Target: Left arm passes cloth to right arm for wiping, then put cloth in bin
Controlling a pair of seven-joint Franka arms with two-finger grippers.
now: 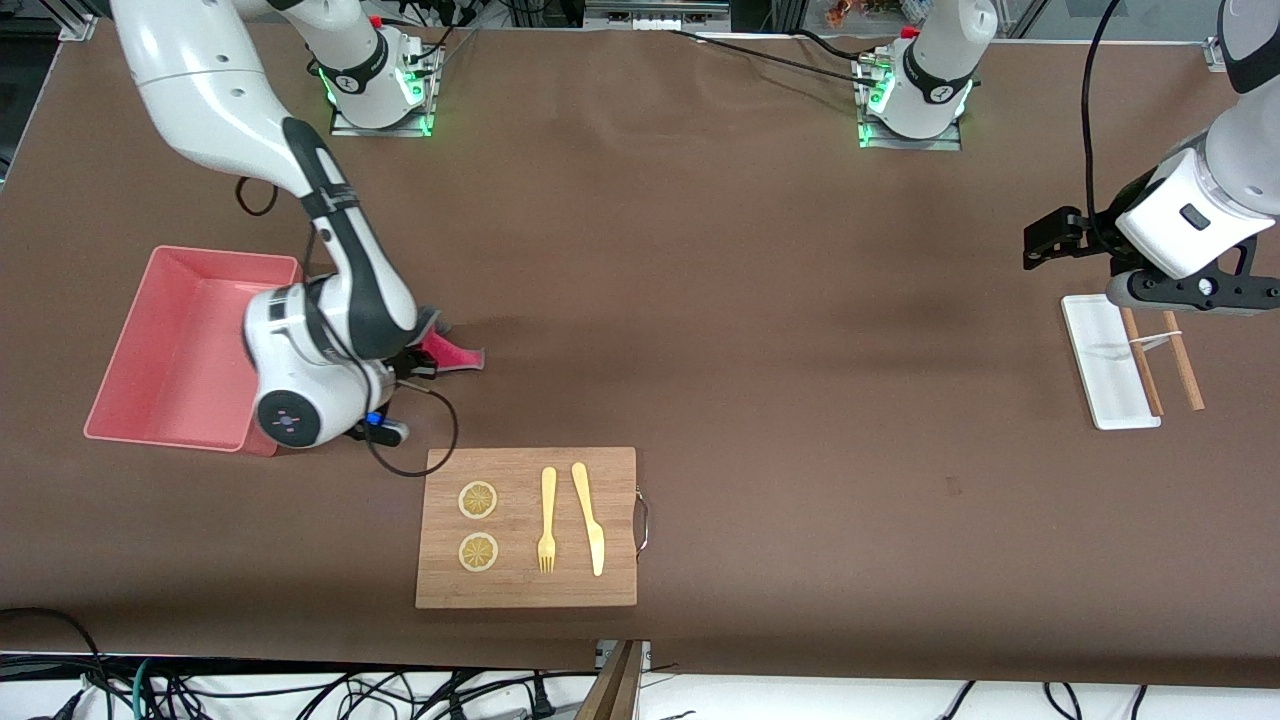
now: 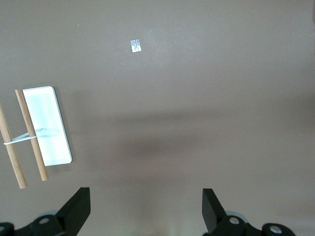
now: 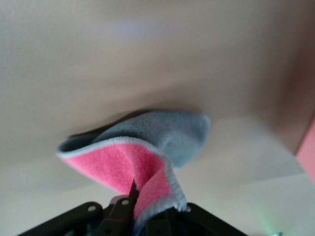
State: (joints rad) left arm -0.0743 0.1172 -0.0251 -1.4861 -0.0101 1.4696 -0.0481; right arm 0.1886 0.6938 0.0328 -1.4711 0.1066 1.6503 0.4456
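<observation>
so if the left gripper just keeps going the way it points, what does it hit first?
Bare tabletop, most likely. The left gripper is open, pointing down at brown surface beside the white tray and wooden sticks; those sit off its line, though depth is unclear.

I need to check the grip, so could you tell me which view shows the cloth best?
The right wrist view: the cloth fills it, pinched in the right gripper. The front view shows only a pink edge beside the bin; the left wrist view shows none.
</observation>
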